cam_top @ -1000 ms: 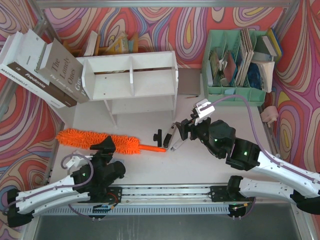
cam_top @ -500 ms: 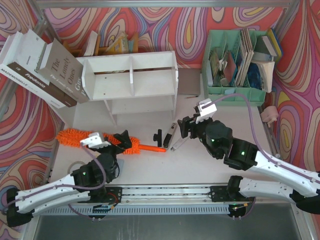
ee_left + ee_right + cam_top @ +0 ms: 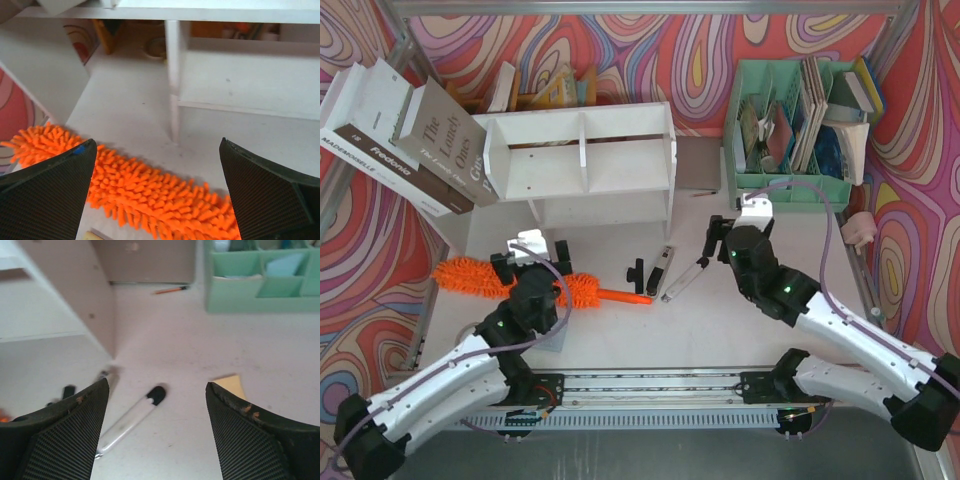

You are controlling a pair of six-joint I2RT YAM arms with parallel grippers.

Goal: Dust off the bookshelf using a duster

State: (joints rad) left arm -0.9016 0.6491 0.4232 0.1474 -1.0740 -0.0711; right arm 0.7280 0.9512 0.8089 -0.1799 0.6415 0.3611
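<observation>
The orange fluffy duster (image 3: 470, 277) lies on the table in front of the white bookshelf (image 3: 580, 165), with its thin handle (image 3: 625, 296) pointing right. My left gripper (image 3: 532, 262) hangs open well above the duster's middle. In the left wrist view its wide-apart fingers straddle the fluffy head (image 3: 150, 192), and a bookshelf upright (image 3: 172, 75) stands beyond. My right gripper (image 3: 725, 232) is open above the table right of the bookshelf and holds nothing. The right wrist view shows a pen on the table between its fingers (image 3: 75, 430).
A white-and-black marker pen (image 3: 685, 280) (image 3: 132, 417), another pen (image 3: 660, 270) and a small black piece (image 3: 638, 272) lie near the handle's tip. A mint-green organiser (image 3: 790, 140) stands back right. Large books (image 3: 400, 140) lean at the left. A tan paper scrap (image 3: 231, 386) lies under the right gripper.
My left arm swung forward, bringing its gripper over the duster's middle with the jaws opened wider. The right gripper drew back from the marker towards the rear right and opened a little.
</observation>
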